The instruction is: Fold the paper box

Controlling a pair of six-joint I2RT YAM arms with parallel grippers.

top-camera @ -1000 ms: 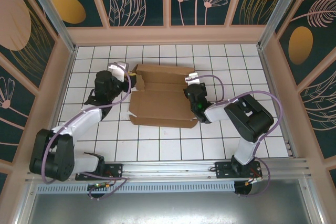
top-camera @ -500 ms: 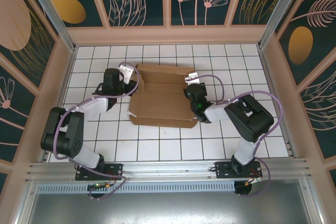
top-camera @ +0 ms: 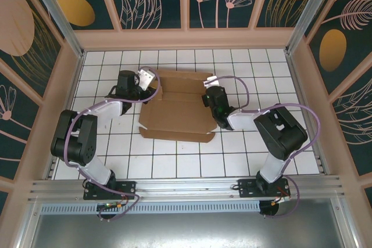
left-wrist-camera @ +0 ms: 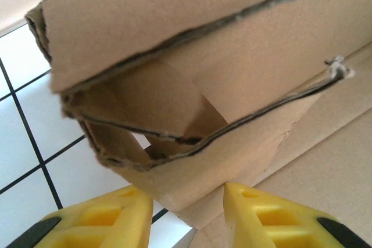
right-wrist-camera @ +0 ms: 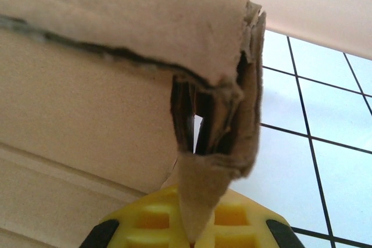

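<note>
One box (top-camera: 177, 111) is lying part-folded, left gripper (top-camera: 149, 77) hanging open at its corner, right gripper (top-camera: 210, 79) pinching its flap.

Plain brown for the paper box (top-camera: 177, 108); white with dark grid lines for the table (top-camera: 244, 155); yellow (black pads) for the left gripper (left-wrist-camera: 187, 204).
</note>
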